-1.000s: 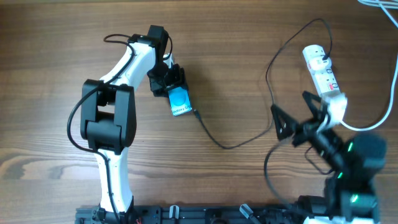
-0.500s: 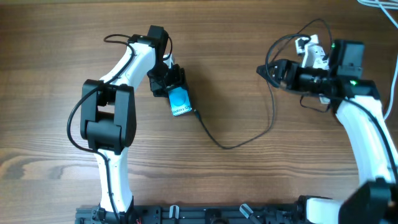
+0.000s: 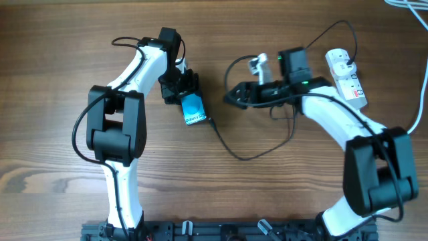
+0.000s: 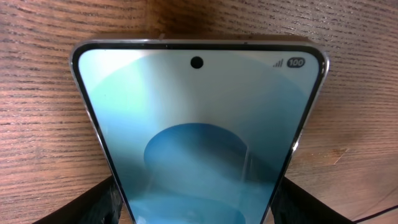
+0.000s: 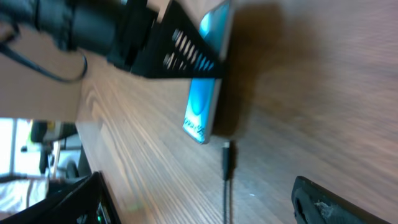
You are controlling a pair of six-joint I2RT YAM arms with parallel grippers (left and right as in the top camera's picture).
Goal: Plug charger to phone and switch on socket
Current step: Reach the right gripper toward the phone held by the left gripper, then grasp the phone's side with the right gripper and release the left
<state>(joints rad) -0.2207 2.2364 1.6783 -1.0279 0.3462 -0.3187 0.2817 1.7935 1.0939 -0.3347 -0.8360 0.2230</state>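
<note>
The phone (image 3: pixel 193 109) lies left of centre with its cyan screen up. My left gripper (image 3: pixel 186 92) is shut on its far end; in the left wrist view the phone (image 4: pixel 199 124) fills the frame, with a dark finger (image 4: pixel 93 205) against each long edge. The charger's plug tip (image 3: pixel 211 122) lies on the wood just off the phone's near end, apart from it. Its black cable (image 3: pixel 242 156) loops right to the white adapter (image 3: pixel 349 65) in the socket (image 3: pixel 350 84). My right gripper (image 3: pixel 231 97) hangs open right of the phone, holding nothing. The right wrist view shows the phone (image 5: pixel 204 106) and the plug tip (image 5: pixel 227 158).
Thin white cords (image 3: pixel 409 8) cross the top right corner. A grey cord (image 3: pixel 422 107) runs along the right edge. The arm bases and a black rail (image 3: pixel 200 231) line the front edge. My right arm (image 3: pixel 334 117) reaches over the cable loop.
My right arm has swung from the right side, past the socket, to the middle, and its open gripper now sits close to the phone and plug tip. Left arm and phone have not moved.
</note>
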